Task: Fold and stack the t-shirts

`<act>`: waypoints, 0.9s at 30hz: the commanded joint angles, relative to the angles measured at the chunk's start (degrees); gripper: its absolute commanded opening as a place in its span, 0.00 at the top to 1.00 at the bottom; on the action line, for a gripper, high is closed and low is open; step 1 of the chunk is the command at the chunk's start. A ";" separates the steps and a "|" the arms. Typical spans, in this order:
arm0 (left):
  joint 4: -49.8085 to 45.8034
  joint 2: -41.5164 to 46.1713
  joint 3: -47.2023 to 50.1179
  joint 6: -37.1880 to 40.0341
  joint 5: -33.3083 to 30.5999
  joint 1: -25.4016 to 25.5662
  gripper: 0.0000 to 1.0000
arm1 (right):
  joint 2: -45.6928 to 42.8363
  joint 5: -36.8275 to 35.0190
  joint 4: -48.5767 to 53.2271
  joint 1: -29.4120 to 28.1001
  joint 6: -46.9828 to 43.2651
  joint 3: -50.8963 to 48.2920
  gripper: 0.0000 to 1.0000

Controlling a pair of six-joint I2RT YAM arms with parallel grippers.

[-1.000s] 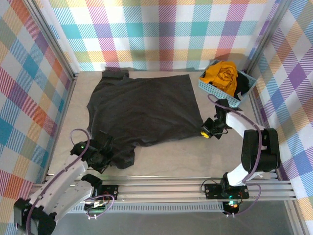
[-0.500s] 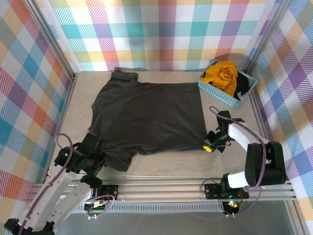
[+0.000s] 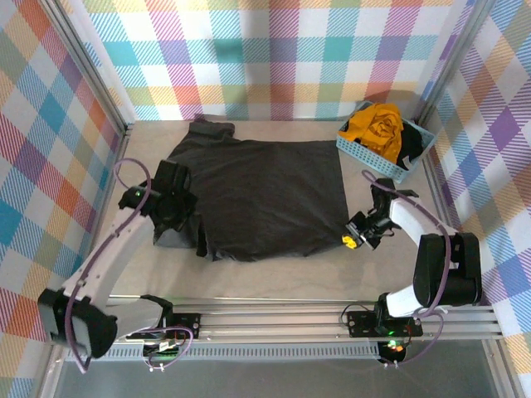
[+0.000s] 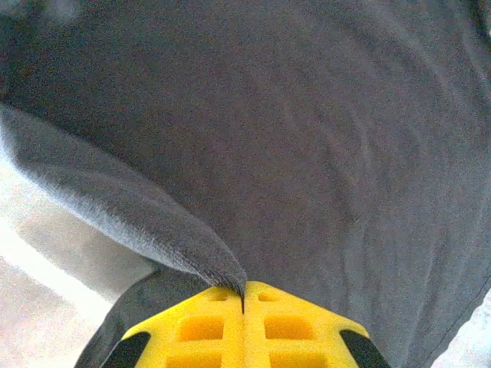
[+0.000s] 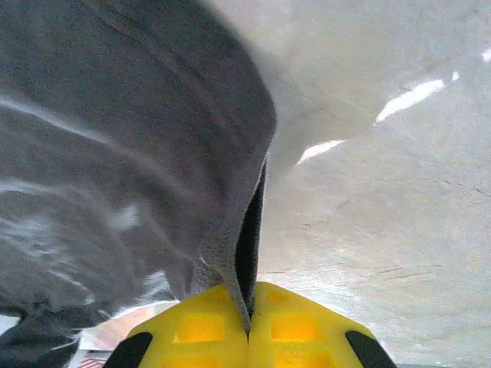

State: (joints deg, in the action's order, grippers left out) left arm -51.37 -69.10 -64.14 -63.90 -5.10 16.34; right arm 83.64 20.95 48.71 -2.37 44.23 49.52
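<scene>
Item one, dark t-shirt (image 3: 265,195): I see it spread flat on the table (image 3: 274,274), mid-surface, between the two arms' working ends. Its long axis runs across the table from left to right; the straight hem edge faces right and the sleeve end faces left, with one sleeve (image 3: 207,129) reaching toward the far-left corner by the back wall. Item two, left gripper (image 3: 184,211): it sits over the shirt's left edge, where the cloth is gathered and doubled over itself. In the left wrist view its yellow fingers (image 4: 207,330) are pressed together, a raised fold of dark cloth pinched between the tips of the left gripper (image 4: 244,295) and the rest of the shirt lying beyond them. Item three, right gripper (image 3: 352,239): it is at the shirt's near-right corner, on the hem. In the right wrist view the right gripper (image 5: 249,310) is clamped on the cloth's edge, shirt to the left of the fingers and bare table to the right. Item four, light blue basket (image 3: 365,149): far-right corner, right beside the spread shirt, holding a crumpled mustard-yellow t-shirt (image 3: 377,124).
</scene>
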 commanded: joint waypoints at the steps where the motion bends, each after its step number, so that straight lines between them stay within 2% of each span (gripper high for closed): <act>1: 5.32 -4.27 -4.63 6.16 2.63 -3.23 1.00 | 1.45 3.43 1.21 0.52 3.83 4.50 1.00; 6: 5.66 -10.29 -10.34 9.96 3.32 -6.13 1.00 | 4.78 4.63 0.87 0.69 7.98 9.62 1.00; 15: 8.49 -15.60 -14.09 13.14 3.31 -10.05 1.00 | 11.19 1.94 0.85 1.03 11.20 16.77 1.00; 27: 9.63 -17.63 -15.19 14.57 -0.24 -13.76 1.00 | 18.34 -1.88 1.06 1.18 12.64 23.41 1.00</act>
State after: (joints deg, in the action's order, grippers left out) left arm -43.03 -85.91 -77.21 -51.00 -3.18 3.88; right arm 100.97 20.84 48.71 -1.76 55.57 70.89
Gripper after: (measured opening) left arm 0.053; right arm 0.059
